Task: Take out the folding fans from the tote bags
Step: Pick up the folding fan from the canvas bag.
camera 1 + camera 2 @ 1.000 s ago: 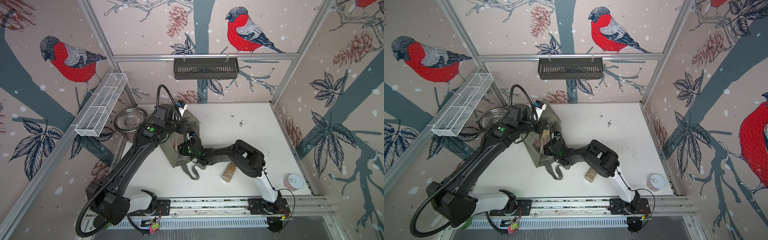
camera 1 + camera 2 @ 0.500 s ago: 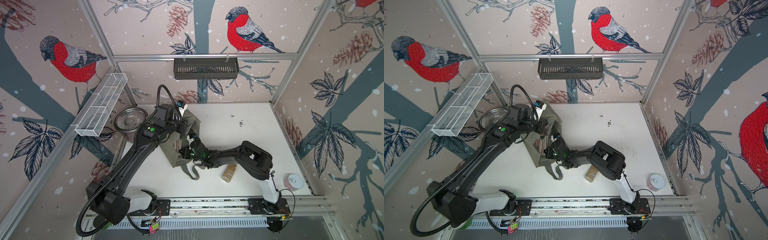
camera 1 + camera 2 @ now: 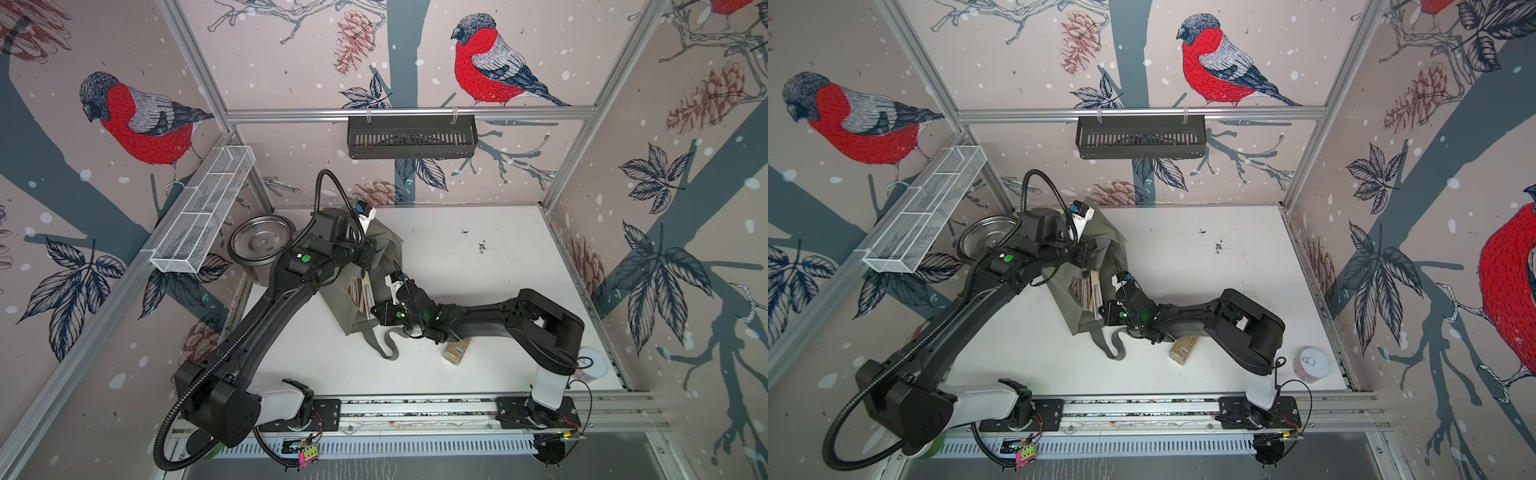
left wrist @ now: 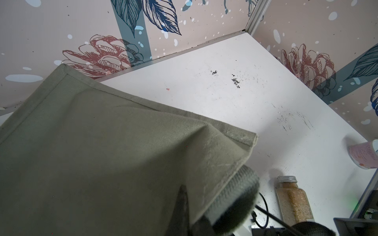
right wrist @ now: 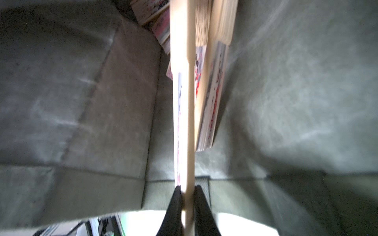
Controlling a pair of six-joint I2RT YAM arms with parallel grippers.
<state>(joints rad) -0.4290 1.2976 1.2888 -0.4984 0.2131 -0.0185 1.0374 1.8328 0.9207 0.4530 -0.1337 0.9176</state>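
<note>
Pinching slim bamboo fan [image 5: 184, 122] inside coarse-woven tote bag [image 5: 81, 102].

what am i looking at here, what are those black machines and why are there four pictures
Those are two robot arms fixed to a rail at the front edge of a white table. Each arm ends in a two-fingered gripper.

The two wide pictures come from two cameras overhead, a little apart, so they look almost the same. The two close-ups come from small cameras on the arms' wrists.

On the table are an olive bag, a steel pot, a jar and a pink tin.

The left gripper is shut on the bag's cloth. The right gripper reaches into the bag and is shut on one fan. More fans lie inside the bag.
</note>
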